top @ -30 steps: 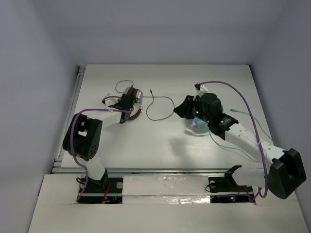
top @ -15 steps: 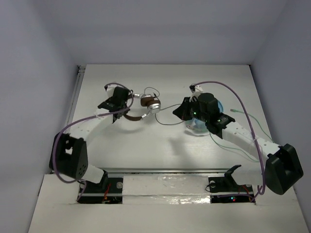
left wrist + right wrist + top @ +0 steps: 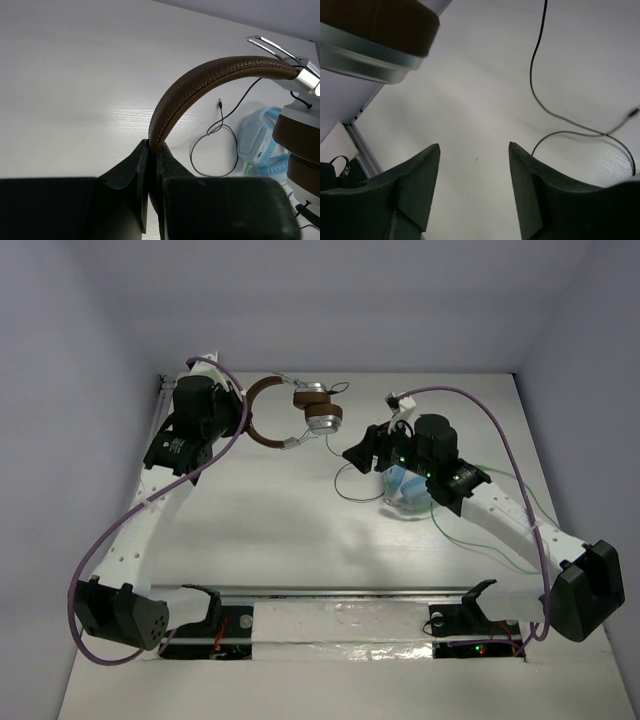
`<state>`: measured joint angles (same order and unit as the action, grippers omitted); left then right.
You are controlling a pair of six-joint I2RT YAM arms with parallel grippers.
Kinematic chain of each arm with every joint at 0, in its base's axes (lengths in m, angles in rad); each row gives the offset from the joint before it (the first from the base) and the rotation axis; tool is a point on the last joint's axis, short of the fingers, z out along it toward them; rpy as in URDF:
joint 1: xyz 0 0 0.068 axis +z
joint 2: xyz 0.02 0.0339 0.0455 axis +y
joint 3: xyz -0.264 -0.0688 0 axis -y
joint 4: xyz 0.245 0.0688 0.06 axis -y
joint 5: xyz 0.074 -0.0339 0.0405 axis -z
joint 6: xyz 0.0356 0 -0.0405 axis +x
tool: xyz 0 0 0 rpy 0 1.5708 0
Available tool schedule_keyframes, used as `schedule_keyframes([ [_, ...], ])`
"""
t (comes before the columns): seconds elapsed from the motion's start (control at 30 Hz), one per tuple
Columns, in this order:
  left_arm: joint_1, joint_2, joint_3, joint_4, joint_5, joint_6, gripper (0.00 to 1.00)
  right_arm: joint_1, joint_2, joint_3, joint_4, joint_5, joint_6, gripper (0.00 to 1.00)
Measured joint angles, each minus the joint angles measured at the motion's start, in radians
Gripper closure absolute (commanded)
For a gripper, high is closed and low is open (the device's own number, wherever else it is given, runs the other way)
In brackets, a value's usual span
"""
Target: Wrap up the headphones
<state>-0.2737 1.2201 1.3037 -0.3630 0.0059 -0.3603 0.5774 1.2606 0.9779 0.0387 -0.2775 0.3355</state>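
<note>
The headphones (image 3: 318,416) hang in the air over the far left of the table, brown headband (image 3: 262,432) on the left and the two silver cups with brown pads on the right. My left gripper (image 3: 240,420) is shut on the headband (image 3: 200,80), pinching the middle of its arc between the fingers (image 3: 152,145). The thin black cable (image 3: 345,478) trails from the cups down to a loop on the table (image 3: 215,150). My right gripper (image 3: 358,454) is open, just right of and below the cups, nothing between its fingers (image 3: 474,145). A silver cup (image 3: 365,55) shows at the upper left of the right wrist view.
Light blue headphones (image 3: 405,492) lie under my right arm, their green cable (image 3: 480,545) running off to the right. They also show in the left wrist view as the blue headphones (image 3: 257,140). A metal rail (image 3: 158,430) borders the table's left edge.
My left arm has lifted the headphones off the table and carried them up toward the back left. The right gripper shut briefly, opened again, and shifted slightly left.
</note>
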Motion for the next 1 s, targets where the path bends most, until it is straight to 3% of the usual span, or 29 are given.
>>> schedule_keyframes([
  [0.27, 0.046, 0.000, 0.036, -0.035, 0.212, 0.012, 1.00, 0.000, 0.073, 0.004, 0.079, -0.008, -0.080, 0.26],
  [0.53, 0.060, -0.032, 0.040, -0.006, 0.351, -0.026, 1.00, -0.033, 0.249, 0.020, 0.180, -0.047, -0.077, 0.27],
  [0.87, 0.074, -0.053, 0.030, 0.061, 0.426, -0.069, 1.00, -0.053, 0.188, -0.013, 0.277, -0.008, -0.077, 0.22],
  [1.0, 0.087, -0.053, 0.006, 0.079, 0.432, -0.084, 1.00, -0.053, 0.134, -0.013, 0.279, 0.004, -0.099, 0.29],
])
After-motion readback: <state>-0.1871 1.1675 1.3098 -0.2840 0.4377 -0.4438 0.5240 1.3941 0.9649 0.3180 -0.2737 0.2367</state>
